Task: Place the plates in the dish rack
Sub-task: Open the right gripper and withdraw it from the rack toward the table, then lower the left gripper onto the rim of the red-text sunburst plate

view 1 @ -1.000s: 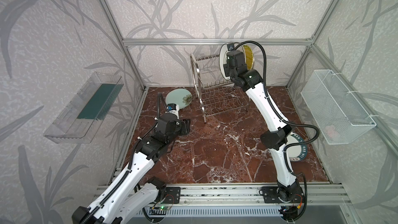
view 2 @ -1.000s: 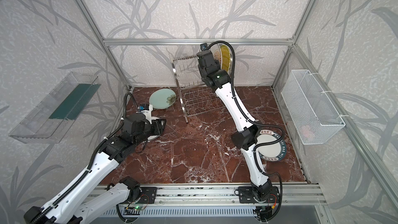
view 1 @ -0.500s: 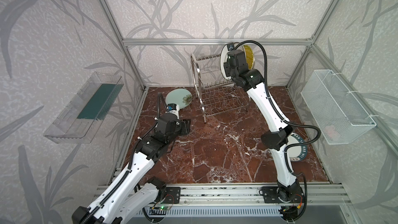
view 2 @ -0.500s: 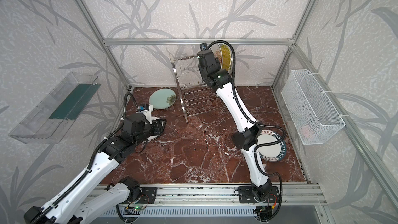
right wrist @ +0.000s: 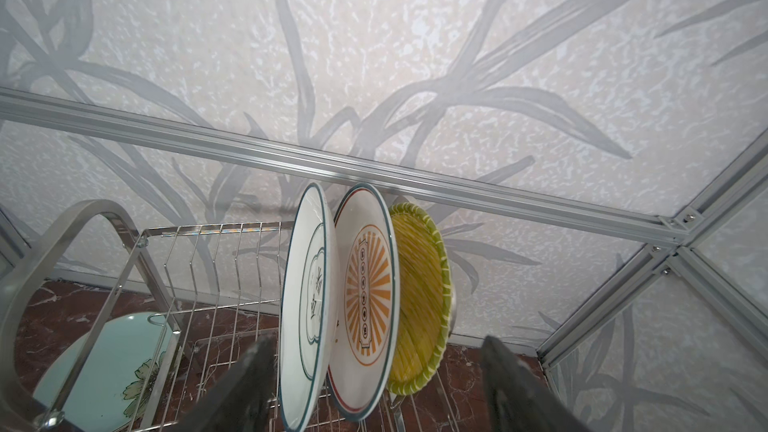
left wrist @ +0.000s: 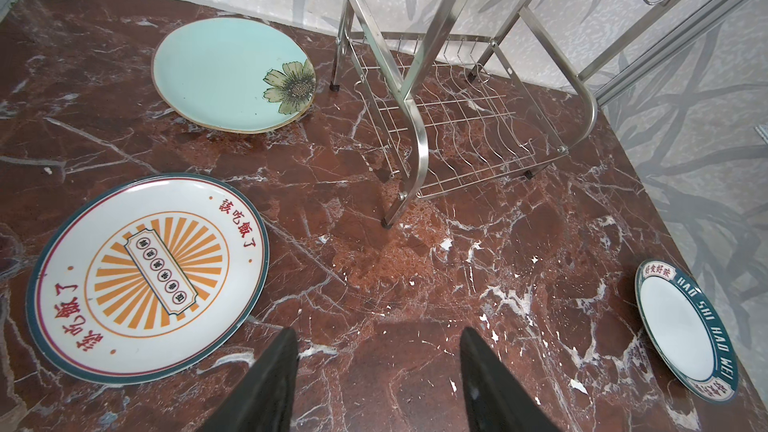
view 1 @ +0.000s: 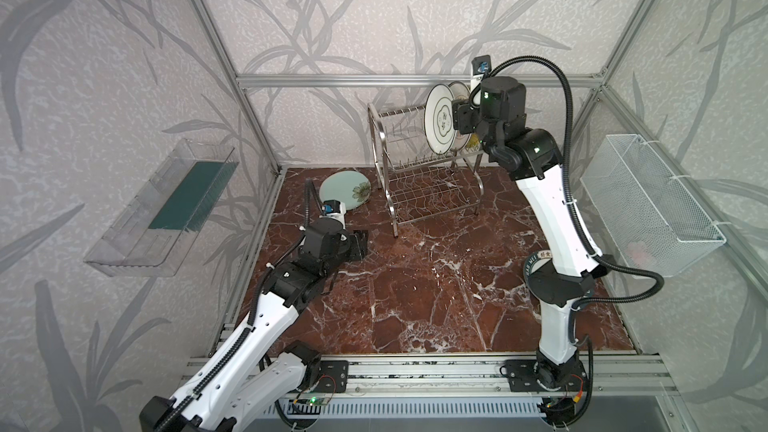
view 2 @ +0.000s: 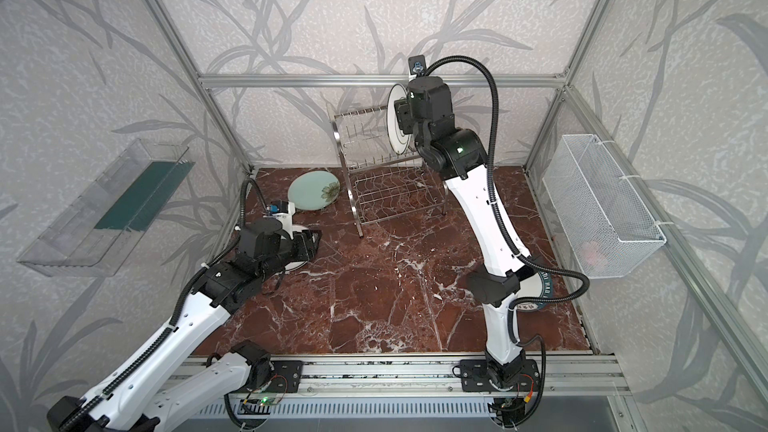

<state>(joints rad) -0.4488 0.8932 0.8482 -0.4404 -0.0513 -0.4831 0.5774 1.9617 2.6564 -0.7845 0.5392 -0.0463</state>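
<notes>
**At the rack: three plates slotted, three on the floor**

Left of the dish rack, your left gripper hangs low over the marble floor, jaws parted and empty. Just beside it lies the floor sunburst plate, glossy white with a teal rim. Nearer the rack's left leg lies the mint plate, shallow and smooth, with a flower at one edge. Both lie flat, so I judge the next pick needs a fingertip worked under a rim; smooth glaze on polished stone may slide.

On the rack's upper tier, toward its right end, three plates stand on edge between thin steel prongs: the quatrefoil plate, the racked sunburst plate and the yellow ribbed plate. Your right gripper sits at them with jaws spread wide, clamping nothing. I read this as the letting-go step, which calls for a straight withdrawal clear of the close-set rims.

Right and forward of the rack, the teal-lettered plate lies flat on the floor.
</notes>
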